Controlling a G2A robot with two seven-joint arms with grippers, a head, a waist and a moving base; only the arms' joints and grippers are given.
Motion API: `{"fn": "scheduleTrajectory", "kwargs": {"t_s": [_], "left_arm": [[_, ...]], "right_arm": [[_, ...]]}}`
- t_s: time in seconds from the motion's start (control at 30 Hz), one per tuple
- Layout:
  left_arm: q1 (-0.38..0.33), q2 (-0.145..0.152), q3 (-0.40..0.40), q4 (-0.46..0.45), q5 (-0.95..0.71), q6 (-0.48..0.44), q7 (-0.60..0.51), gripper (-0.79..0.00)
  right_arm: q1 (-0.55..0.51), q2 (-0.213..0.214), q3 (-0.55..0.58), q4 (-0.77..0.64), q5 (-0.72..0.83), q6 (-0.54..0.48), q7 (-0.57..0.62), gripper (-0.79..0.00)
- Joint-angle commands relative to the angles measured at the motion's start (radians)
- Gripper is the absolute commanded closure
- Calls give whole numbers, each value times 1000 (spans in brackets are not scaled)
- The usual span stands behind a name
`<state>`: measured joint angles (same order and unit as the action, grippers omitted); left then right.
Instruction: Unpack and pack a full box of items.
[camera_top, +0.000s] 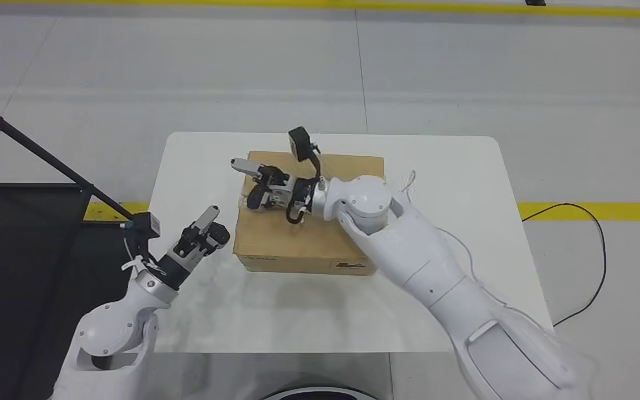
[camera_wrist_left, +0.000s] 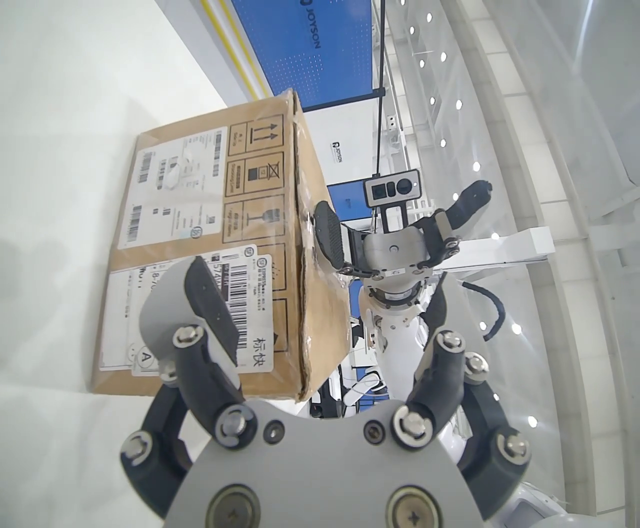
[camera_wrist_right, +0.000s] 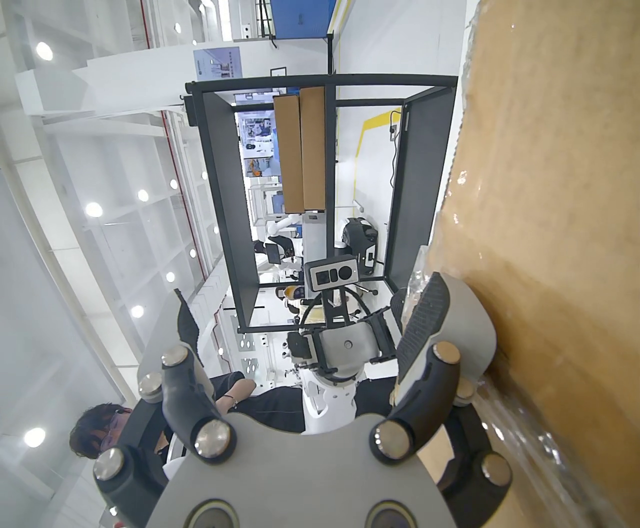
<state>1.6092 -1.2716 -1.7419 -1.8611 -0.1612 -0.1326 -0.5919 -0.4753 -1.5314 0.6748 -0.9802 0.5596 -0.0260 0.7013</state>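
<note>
White table (camera_top: 465, 175) on grey floor (camera_top: 150, 70) with yellow lines (camera_top: 585, 210).

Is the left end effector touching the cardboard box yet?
Apart. The top view shows a strip of white table between the left end effector and the box.

My overhead camera sits above my arms and looks down on the white rectangular table (camera_top: 450, 200), far enough back to take in the whole brown cardboard box (camera_top: 300, 245) at its middle. My left wrist camera rides behind my left gripper (camera_top: 212, 224), at about 9 o'clock from the box, facing its labelled side from near. My right wrist camera rides behind my right gripper (camera_top: 250, 183), close against the box top, facing about 9 o'clock. Each wrist view catches the other gripper beyond. All three share the box.
</note>
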Motion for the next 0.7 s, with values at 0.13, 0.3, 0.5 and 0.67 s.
{"fn": "scheduleTrajectory", "kwargs": {"t_s": [0.13, 0.3, 0.5, 0.67], "left_arm": [[0, 5, 1, -5, -3, 1, -4, -785], [2, 8, 3, -10, -6, 1, -2, -785], [4, 12, 4, -11, -7, -1, 3, -785], [3, 15, 7, -13, -8, 1, 4, -785]], "right_arm": [[-64, 53, 102, -116, -110, 51, -1, -785], [-135, 97, 195, -213, -186, 121, 11, -785], [-230, 144, 315, -317, -256, 180, 26, -785], [-306, 176, 408, -391, -299, 217, 41, -785]]}}
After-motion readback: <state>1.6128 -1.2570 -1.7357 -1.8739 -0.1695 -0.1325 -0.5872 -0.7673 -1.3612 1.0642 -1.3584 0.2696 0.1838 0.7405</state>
